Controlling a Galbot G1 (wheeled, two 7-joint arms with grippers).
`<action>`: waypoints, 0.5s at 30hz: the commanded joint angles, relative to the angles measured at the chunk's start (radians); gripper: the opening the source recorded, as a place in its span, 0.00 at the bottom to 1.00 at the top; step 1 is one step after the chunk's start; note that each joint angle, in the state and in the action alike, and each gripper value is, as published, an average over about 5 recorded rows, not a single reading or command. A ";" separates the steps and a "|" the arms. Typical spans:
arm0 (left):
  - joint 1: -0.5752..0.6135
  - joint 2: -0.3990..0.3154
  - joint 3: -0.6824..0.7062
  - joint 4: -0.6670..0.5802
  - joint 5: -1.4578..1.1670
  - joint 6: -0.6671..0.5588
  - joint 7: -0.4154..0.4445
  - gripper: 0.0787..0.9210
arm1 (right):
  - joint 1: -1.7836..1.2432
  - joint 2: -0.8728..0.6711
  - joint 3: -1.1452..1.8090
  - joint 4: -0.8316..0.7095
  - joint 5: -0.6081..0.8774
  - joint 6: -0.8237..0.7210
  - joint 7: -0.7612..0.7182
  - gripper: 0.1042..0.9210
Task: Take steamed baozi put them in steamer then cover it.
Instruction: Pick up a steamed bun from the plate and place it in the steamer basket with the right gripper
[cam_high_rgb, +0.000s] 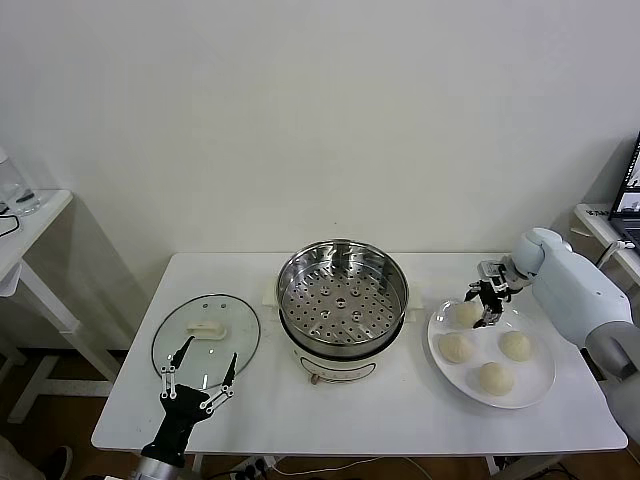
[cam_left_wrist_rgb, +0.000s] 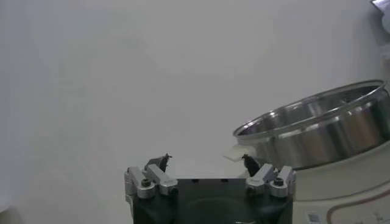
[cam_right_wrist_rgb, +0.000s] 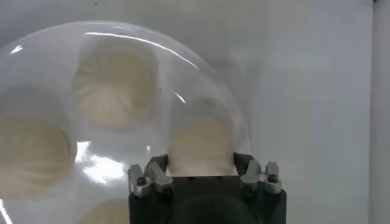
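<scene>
Four steamed baozi (cam_high_rgb: 486, 347) lie on a white plate (cam_high_rgb: 540, 385) at the table's (cam_high_rgb: 400, 420) right. Largest at centre, the steamer (cam_high_rgb: 342, 300) stands uncovered, its perforated tray bare. Left of it the cover (cam_high_rgb: 206, 335) lies flat. The left gripper (cam_high_rgb: 198, 381) hovers spread wide at the cover's near edge. The right gripper (cam_high_rgb: 484, 303) brackets the far-left bun (cam_right_wrist_rgb: 201, 149), fingers at its sides; whether they are pressing it I cannot tell.
</scene>
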 joint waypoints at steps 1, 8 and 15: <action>-0.003 0.003 0.006 -0.003 0.000 -0.001 0.000 0.88 | 0.056 -0.057 -0.068 0.147 0.073 0.053 -0.017 0.75; -0.004 0.008 0.014 -0.015 -0.001 -0.001 -0.001 0.88 | 0.287 -0.064 -0.200 0.315 0.119 0.267 -0.048 0.74; -0.002 0.013 0.018 -0.027 -0.002 -0.008 -0.003 0.88 | 0.508 0.052 -0.378 0.411 0.179 0.416 -0.078 0.73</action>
